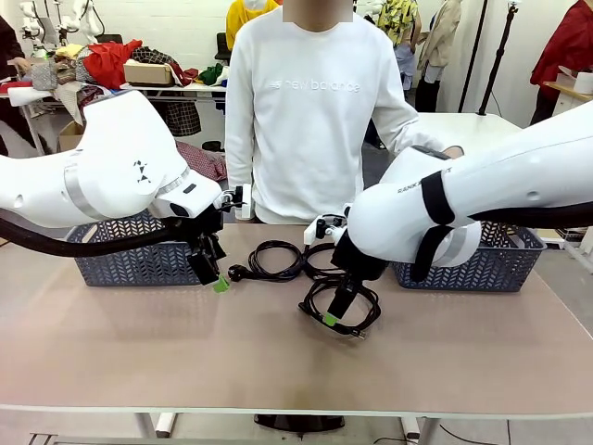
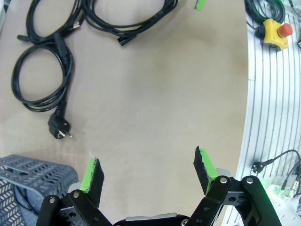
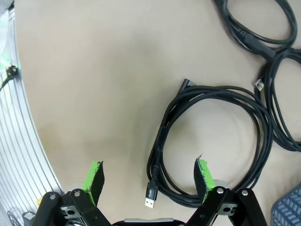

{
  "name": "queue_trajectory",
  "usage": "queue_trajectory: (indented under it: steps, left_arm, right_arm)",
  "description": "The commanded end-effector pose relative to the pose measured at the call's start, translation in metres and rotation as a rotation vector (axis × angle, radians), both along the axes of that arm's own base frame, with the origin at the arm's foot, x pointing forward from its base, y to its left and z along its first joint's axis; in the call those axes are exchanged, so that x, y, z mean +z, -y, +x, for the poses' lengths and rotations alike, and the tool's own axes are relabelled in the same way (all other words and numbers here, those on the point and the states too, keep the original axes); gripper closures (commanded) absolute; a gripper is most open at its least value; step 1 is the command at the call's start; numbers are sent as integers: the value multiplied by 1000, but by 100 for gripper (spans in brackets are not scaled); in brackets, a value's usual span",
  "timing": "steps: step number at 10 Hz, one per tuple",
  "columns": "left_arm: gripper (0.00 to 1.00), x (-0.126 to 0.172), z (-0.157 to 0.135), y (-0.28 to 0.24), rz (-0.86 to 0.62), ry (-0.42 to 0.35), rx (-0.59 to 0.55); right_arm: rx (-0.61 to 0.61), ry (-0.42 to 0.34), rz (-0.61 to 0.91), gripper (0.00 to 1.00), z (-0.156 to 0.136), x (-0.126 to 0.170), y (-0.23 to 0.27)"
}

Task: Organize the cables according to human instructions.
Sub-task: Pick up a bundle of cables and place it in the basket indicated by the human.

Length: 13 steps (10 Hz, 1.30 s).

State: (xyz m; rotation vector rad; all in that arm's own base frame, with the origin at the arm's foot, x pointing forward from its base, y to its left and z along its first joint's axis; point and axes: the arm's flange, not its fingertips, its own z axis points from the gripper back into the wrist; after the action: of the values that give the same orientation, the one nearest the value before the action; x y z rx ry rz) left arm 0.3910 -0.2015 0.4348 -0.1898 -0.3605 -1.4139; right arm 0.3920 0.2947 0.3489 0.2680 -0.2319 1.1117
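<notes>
Black cables point(image 1: 287, 272) lie coiled at the middle of the surface point(image 1: 278, 371), between two baskets point(image 1: 130, 264). The left claw point(image 2: 148, 172) gapes wide and empty, a plugged coil point(image 2: 58, 127) at its ten o'clock. The right claw point(image 3: 148, 178), also wide, hovers over another coil point(image 3: 159, 146).

White arms point(image 1: 111, 162), black tools point(image 2: 148, 170), green pads point(image 2: 88, 175)

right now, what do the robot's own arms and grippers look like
Both arms are glossy white with rounded, bulbous joints. The left arm has a grey ring at one joint and a thick black hose running beneath it. The right arm wears black bands and small dark lettering. The left gripper and right gripper are black, with linked fingers tipped in bright green pads.
</notes>
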Motion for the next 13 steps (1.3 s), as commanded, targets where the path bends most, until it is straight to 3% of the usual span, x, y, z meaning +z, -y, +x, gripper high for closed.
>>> queue_trajectory:
  steps: [1,13]
  left_arm:
    - [0,1,0,-1,-1,-8,7]
    - [0,1,0,-1,-1,-8,7]
  right_arm:
    - [-29,12,-63,0,9,-4,-13]
    - [-46,-53,-184,0,26,-36,-37]
